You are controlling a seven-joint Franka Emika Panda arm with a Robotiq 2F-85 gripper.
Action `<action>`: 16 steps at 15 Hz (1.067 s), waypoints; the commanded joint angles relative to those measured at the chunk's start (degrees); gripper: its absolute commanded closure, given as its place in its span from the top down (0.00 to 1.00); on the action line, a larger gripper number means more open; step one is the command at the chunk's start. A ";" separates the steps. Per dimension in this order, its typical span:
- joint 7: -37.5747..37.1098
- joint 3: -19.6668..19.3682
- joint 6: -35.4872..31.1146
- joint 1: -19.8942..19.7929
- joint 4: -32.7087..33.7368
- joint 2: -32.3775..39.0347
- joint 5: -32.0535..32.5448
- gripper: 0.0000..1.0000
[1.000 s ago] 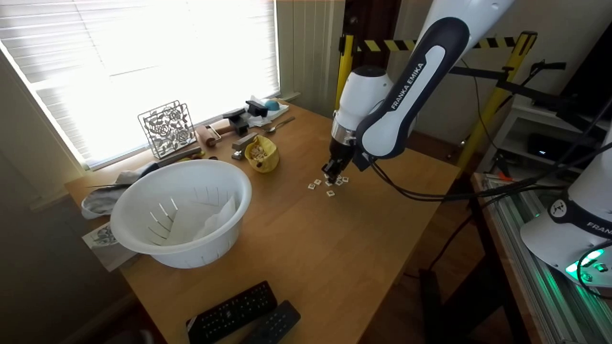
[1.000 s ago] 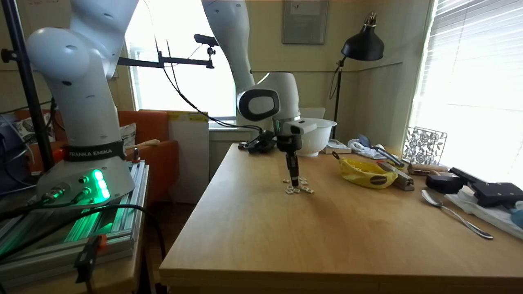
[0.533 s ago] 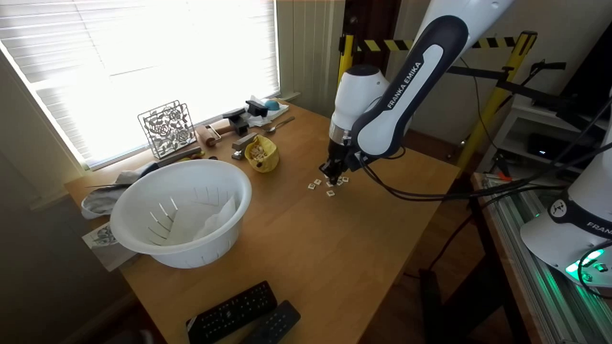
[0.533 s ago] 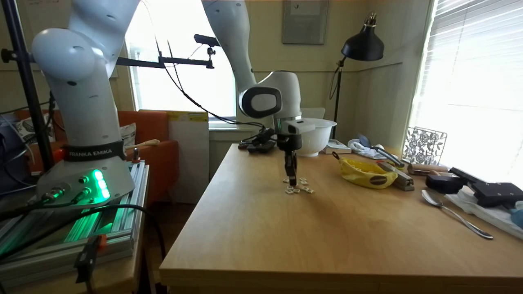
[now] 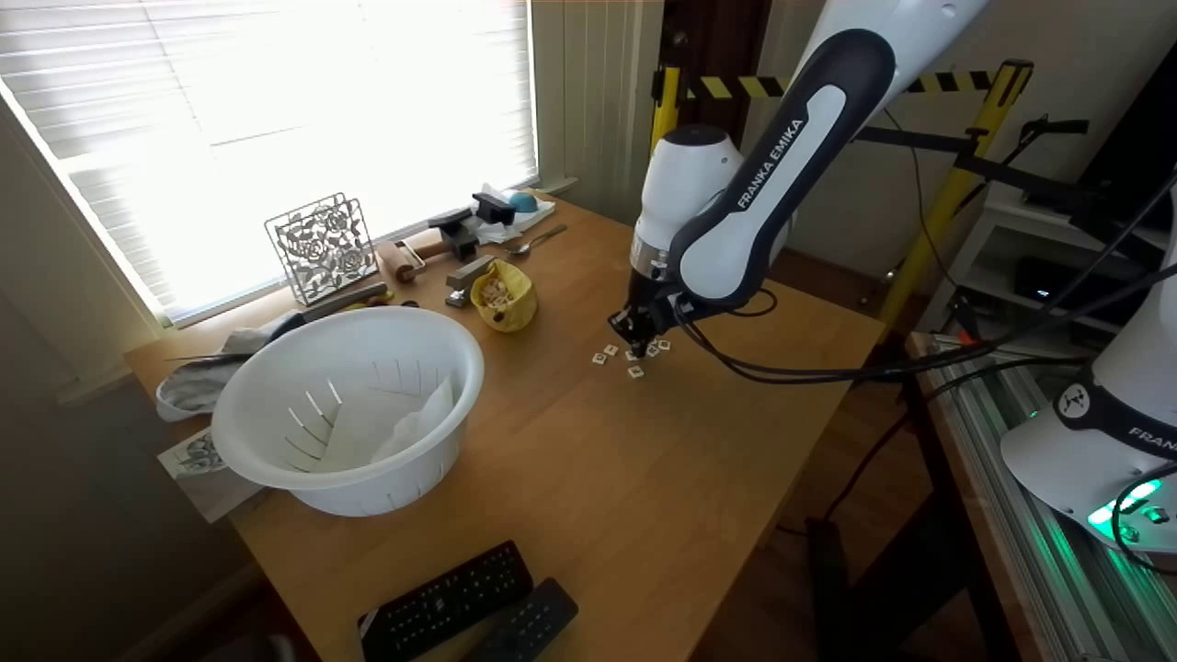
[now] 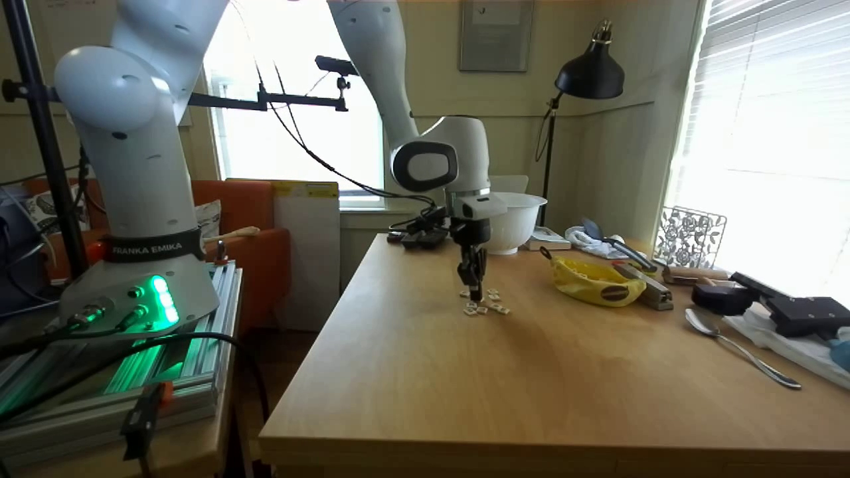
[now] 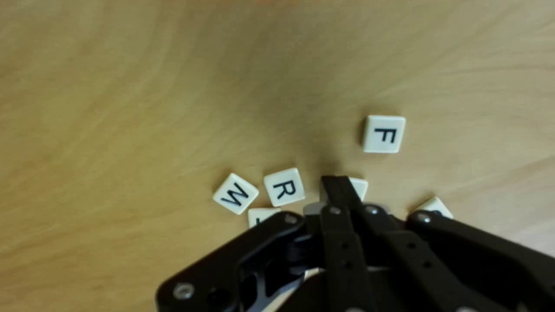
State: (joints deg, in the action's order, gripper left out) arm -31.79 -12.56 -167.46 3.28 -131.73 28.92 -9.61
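Driving this from far away, and the F tile (image 7: 384, 134) is my anchor, though its letter's way too small to read in both exterior views. The jaws are pressed together and I can't see anything pinched in them. Their fingertips (image 7: 336, 188) sit just below the F tile in the wrist view, apart from it, and a half-hidden tile (image 7: 360, 187) peeks out behind them, also just below F; can't tell if it's touched. Left of and lower than F you've got the R tile (image 7: 284, 187), an M-or-W tile (image 7: 235, 193) and a partly covered tile (image 7: 262, 215), with a clipped tile (image 7: 435, 206) to F's lower right. My take for working this tight: small, slow moves, since a bumped tile would probably skate into the others around F. The shadow (image 7: 327, 164) by the tips, lower left of F, is a decent height cue, so I'd watch it and not grind into the counter (image 6: 564, 385). If I spread the jaws, I'd lift a bit first, or they could shove whatever's beside F. The yellow pouch (image 5: 518, 310) with pale bits (image 5: 497, 294) in it sits apart from F's bunch, and the white bowl (image 5: 418, 471) is farther off.
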 commanded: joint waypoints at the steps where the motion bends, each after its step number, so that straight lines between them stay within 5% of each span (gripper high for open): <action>1: -0.94 1.28 0.95 0.10 1.10 1.76 -2.88 0.00; 9: 2.88 0.50 2.21 0.20 -1.10 -3.54 -0.76 0.00; 16: 17.39 4.63 0.45 -3.56 -0.73 -3.88 1.42 0.00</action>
State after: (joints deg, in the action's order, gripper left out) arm -20.50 -10.30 -166.68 2.17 -131.77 26.03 -9.99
